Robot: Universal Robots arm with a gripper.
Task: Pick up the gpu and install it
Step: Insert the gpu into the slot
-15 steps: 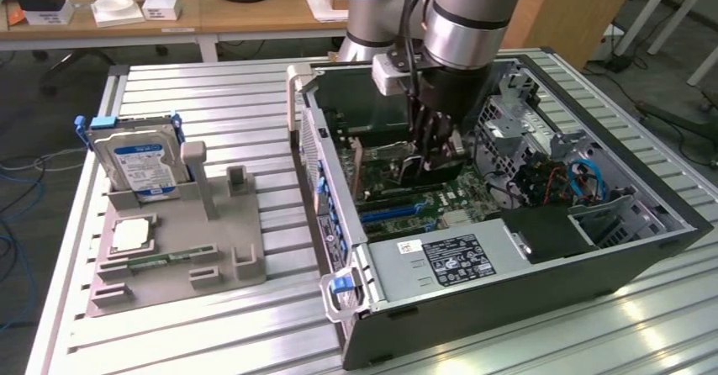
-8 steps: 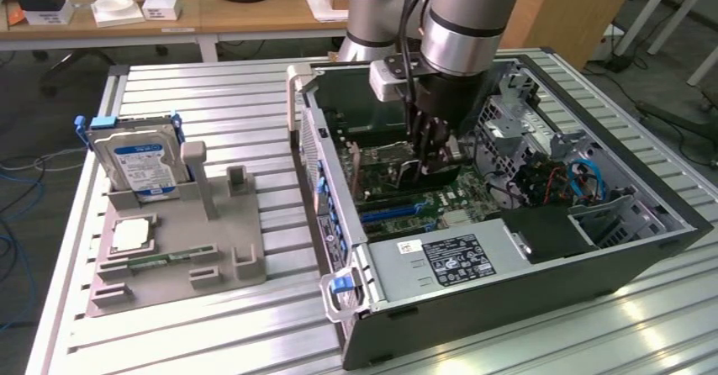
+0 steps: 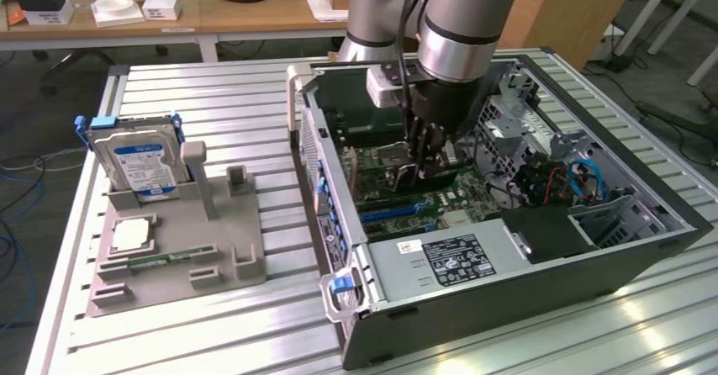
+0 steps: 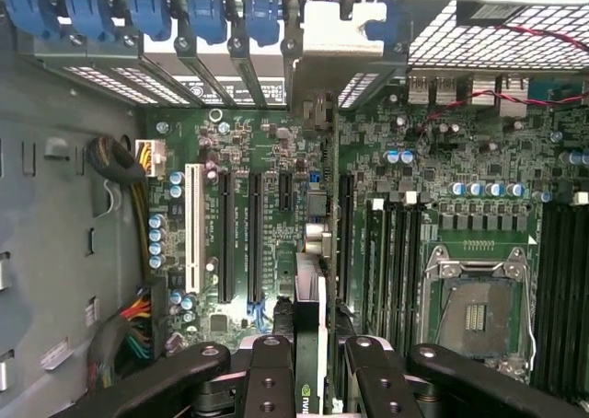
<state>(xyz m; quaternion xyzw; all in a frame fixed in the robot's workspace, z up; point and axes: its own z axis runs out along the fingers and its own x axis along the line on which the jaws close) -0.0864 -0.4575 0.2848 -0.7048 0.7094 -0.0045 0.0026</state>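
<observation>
I have the gripper (image 4: 311,367) down inside the open computer case (image 3: 628,253), its fingers (image 4: 269,372) clamped on the gpu (image 4: 309,321), which hangs edge-on between them. In the wrist view the card stands upright just above the motherboard (image 4: 276,160), with its metal bracket end (image 4: 319,114) toward the case's rear slot wall, the one with the blue clips. So I judge the pick-up done and the install in hand: the card is over the expansion slots but I cannot tell whether its edge has met one. Beside the case, the grey parts holder (image 3: 180,257) holds the hard drive (image 3: 140,161) and the CPU chip (image 3: 133,234). The next move calls for a true line between card edge and slot, bracket square to the rear opening, and a straight press.
</observation>
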